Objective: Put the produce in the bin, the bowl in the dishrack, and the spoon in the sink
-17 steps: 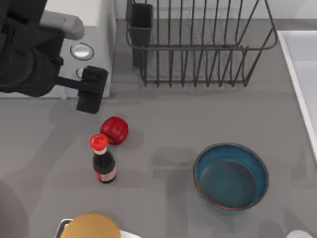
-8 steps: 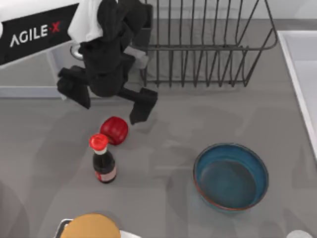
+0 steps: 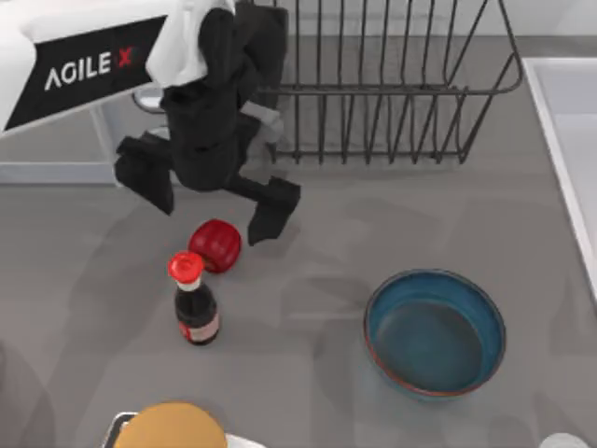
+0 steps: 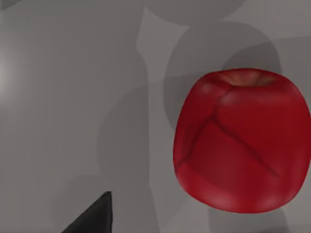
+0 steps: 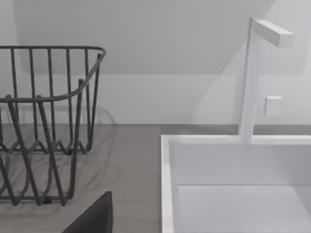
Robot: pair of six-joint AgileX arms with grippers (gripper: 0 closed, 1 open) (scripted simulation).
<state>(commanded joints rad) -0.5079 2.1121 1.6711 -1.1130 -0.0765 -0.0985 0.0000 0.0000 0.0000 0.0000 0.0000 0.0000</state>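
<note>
The produce (image 3: 215, 245) is a glossy red fruit on the grey counter, close beside a red-capped sauce bottle (image 3: 194, 303). My left gripper (image 3: 210, 201) hovers open just behind and above the fruit, with its two black fingers spread wide on either side. The fruit (image 4: 243, 145) looms large in the left wrist view. The teal bowl (image 3: 435, 331) stands upright at the front right. At the back is the black wire dishrack (image 3: 373, 89), and the sink (image 3: 571, 121) lies along the right edge. The spoon and the bin are out of view. My right arm is parked.
A white microwave (image 3: 112, 131) sits at the back left under my left arm. A round orange-brown thing (image 3: 171, 429) lies at the front edge. The right wrist view faces the dishrack (image 5: 43, 121), the sink (image 5: 233, 184) and a white faucet (image 5: 252, 77).
My left arm swung from over the microwave rightward to above the red fruit, turned its gripper downward, and has now sunk slightly closer. Fruit, bottle and bowl have not moved.
</note>
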